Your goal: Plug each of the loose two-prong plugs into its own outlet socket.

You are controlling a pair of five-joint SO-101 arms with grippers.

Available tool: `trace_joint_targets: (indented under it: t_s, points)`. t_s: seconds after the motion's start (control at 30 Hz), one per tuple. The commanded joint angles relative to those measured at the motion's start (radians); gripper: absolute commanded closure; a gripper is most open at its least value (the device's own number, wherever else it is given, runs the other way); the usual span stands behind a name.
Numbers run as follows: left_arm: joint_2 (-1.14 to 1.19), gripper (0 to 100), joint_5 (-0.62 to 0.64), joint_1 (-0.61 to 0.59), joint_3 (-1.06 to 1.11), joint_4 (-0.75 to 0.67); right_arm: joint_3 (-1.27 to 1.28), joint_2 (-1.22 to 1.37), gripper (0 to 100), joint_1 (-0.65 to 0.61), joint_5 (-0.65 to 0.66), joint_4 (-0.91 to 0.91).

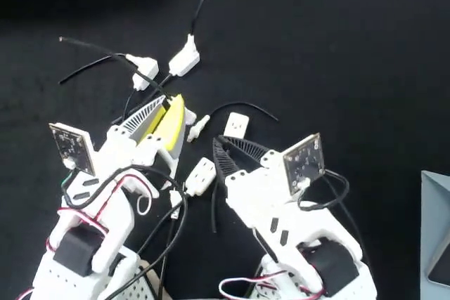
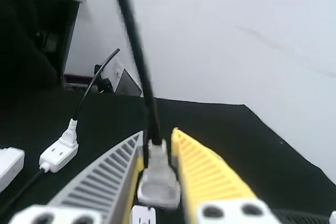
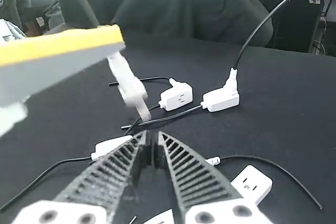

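My left gripper (image 2: 157, 135), with one grey and one yellow finger, is shut on a white two-prong plug (image 2: 157, 179) whose black cord runs up past the fingertips. In the high view this gripper (image 1: 169, 107) hangs over the table's middle left. The held plug (image 3: 128, 88) hangs from between the two fingers. My right gripper (image 3: 152, 148), black-fingered, is shut well above the cloth beside a white outlet socket (image 1: 202, 175). A loose plug (image 1: 199, 128) lies between the arms, and a second socket (image 1: 237, 126) sits just right of it.
Two more white sockets (image 1: 184, 57) (image 1: 144, 72) on black cords lie farther back. Another white plug (image 3: 110, 147) lies near the right gripper. Black cords cross the black cloth (image 1: 351, 68). A grey box edge (image 1: 436, 230) stands at the right.
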Motion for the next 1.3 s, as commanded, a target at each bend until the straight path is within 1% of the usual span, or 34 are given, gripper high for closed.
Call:
trace_joint_targets:
  t_s: [0.0,0.1,0.2,0.4,0.47,0.57,0.67,0.8,0.93,1.0,1.1,1.17,1.27]
  points:
    - [0.005,86,0.005,-0.005,-0.059,0.087,-0.007,-0.001,98.5,0.012,-0.006,-0.012]
    - [0.005,84,0.005,-0.005,-0.088,0.141,-0.007,-0.001,98.5,0.012,0.003,-0.009]
    - [0.005,83,0.000,-0.005,-0.093,0.153,-0.004,-0.001,98.5,0.011,0.015,-0.009]
    - [-0.003,83,-0.091,-0.021,-0.134,0.176,-0.002,0.008,98.4,0.014,0.020,-0.009]
    - [-0.003,83,-0.114,-0.070,-0.199,0.236,-0.002,0.010,98.4,0.034,0.023,-0.008]
    - [0.003,83,-0.152,-0.159,-0.298,0.344,-0.004,0.010,98.4,0.110,0.051,-0.008]
    - [0.003,83,-0.212,-0.246,-0.329,0.436,-0.015,0.045,98.4,0.141,0.063,-0.008]
    - [0.005,83,-0.296,-0.334,-0.268,0.511,-0.084,0.219,98.3,0.141,0.086,0.003]
    - [-0.003,83,-0.345,-0.435,-0.145,0.523,-0.243,0.498,98.3,0.140,0.120,0.106]
    - [-0.005,83,-0.371,-0.495,-0.090,0.520,-0.331,0.639,98.3,0.141,0.167,0.178]
    - [-0.005,83,-0.411,-0.576,-0.016,0.520,-0.427,0.826,98.3,0.143,0.304,0.265]
    - [-0.005,83,-0.436,-0.621,0.027,0.520,-0.469,0.941,98.3,0.143,0.376,0.293]
    - [-0.005,83,-0.448,-0.665,0.090,0.519,-0.519,1.079,98.2,0.143,0.394,0.296]
